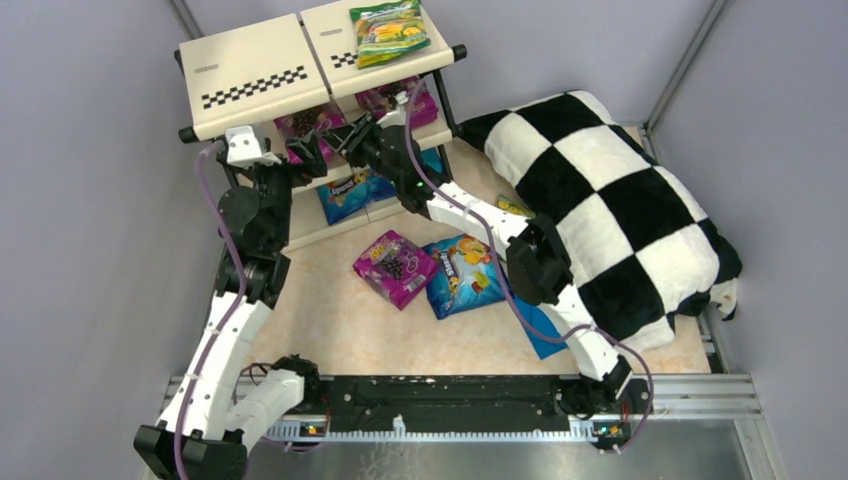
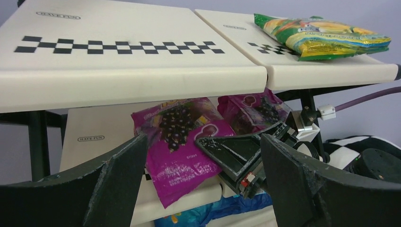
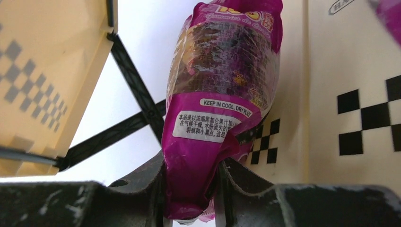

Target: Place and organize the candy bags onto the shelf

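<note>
Best to nudge the purple grape bag (image 3: 222, 85), pinched by its tail in the right gripper (image 3: 191, 175) and poking out past the fingertips over the shelf (image 3: 321, 71), deeper and flat before unclamping, minding the wide-spread left gripper (image 2: 203, 142) close by.

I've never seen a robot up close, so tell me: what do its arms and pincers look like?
The left arm and right arm are white box-like segments linked by rounded black joints, with a thin purple cable running along each. The left pincer and right pincer are black, each with two flat wedge-shaped fingers.
</note>
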You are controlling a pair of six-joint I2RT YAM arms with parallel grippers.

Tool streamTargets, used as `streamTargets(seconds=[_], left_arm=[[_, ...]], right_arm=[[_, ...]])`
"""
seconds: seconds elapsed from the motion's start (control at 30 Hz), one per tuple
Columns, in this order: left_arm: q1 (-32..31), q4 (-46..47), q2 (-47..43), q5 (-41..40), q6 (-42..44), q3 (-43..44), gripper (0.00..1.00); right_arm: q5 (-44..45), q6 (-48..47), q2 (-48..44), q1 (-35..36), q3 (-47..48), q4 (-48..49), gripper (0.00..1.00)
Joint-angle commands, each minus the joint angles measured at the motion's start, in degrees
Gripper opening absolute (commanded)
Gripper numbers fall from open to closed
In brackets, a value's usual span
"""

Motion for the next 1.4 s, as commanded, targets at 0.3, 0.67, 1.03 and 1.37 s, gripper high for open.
streamTargets(seconds=[0.3, 0.67, 1.03, 1.37], left_arm=[[0.8, 1.3, 1.4, 5.0, -1.8, 1.3, 0.93], [1.9, 1.3, 1.6, 5.7, -2.7, 1.1, 0.93], [3.2, 1.5, 2.1, 7.8, -4.2, 1.1, 0.92], [4.2, 1.7, 2.7, 8.6, -4.9, 1.0, 0.91]], right_arm=[[9.9, -2.1, 1.4, -1.0, 7.0, 0.4, 0.14], [13.9, -0.6, 1.8, -1.2, 8.0, -5.4, 0.19], [9.3, -5.2, -3.6, -1.4, 4.9, -13.3, 0.65], [4.8, -3.6, -12.9, -1.8, -7.6, -11.2, 0.72]])
